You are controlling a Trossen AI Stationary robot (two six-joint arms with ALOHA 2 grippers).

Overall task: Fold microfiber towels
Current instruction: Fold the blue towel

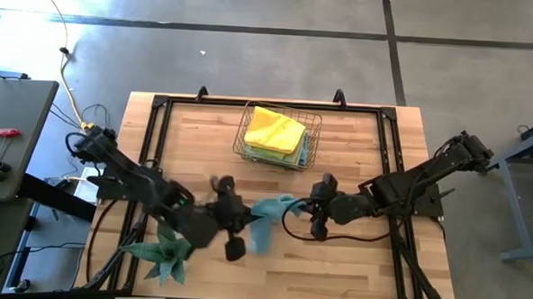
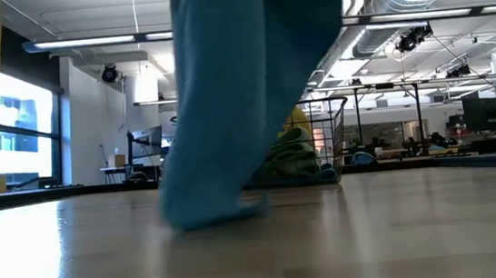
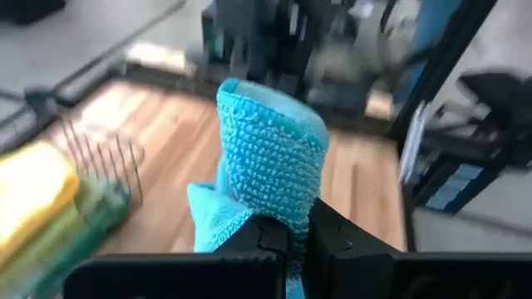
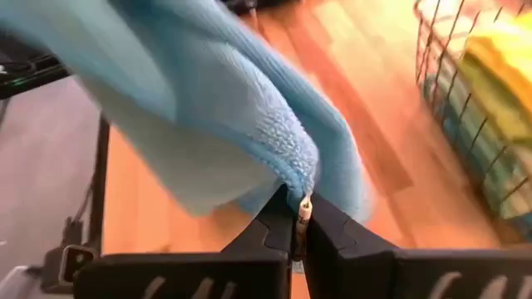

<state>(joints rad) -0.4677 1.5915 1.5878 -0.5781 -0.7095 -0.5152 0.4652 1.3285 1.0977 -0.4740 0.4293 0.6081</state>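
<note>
A light blue microfiber towel hangs between my two grippers over the middle of the table. My left gripper is shut on its left part and my right gripper is shut on its right part. In the low view the towel drapes down and its lower end reaches the tabletop. More towels, a yellow one on top, lie stacked in the copper wire basket at the far middle. My left gripper pinches a bunched fold of the towel between its two fingers; the cloth stands up in a rounded hump past the fingertips. How many layers there are I cannot tell. My right gripper pinches a folded edge of the towel between its two fingertips. The cloth spreads away from the fingers in a slack drape toward the other arm.
A spiky green plant lies near the table's front left, close under my left arm. The wire basket stands just beyond the towel. Bare wood shows at the front right.
</note>
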